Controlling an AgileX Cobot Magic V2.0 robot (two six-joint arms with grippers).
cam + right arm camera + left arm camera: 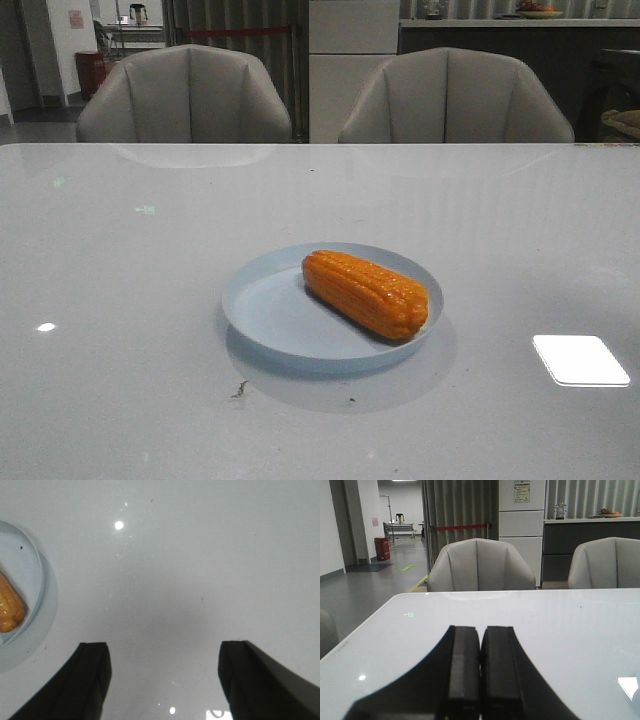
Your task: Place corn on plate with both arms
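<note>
An orange-yellow corn (pixel 366 293) lies on the pale blue plate (pixel 262 305) in the middle of the table, towards the plate's right side. In the right wrist view the corn's blunt end (pixel 9 609) and part of the plate (pixel 27 555) show at the edge. My right gripper (pixel 165 652) is open over bare table beside the plate, with nothing between its fingers. My left gripper (pixel 480 632) is shut on nothing, its black pads pressed together, pointing level across the table. Neither arm shows in the front view.
The glossy white table (pixel 120 300) carries bright ceiling-light reflections (pixel 580 360). Two grey chairs (pixel 185 95) (pixel 455 95) stand behind its far edge. A few small dark marks (pixel 240 388) lie near the plate's front.
</note>
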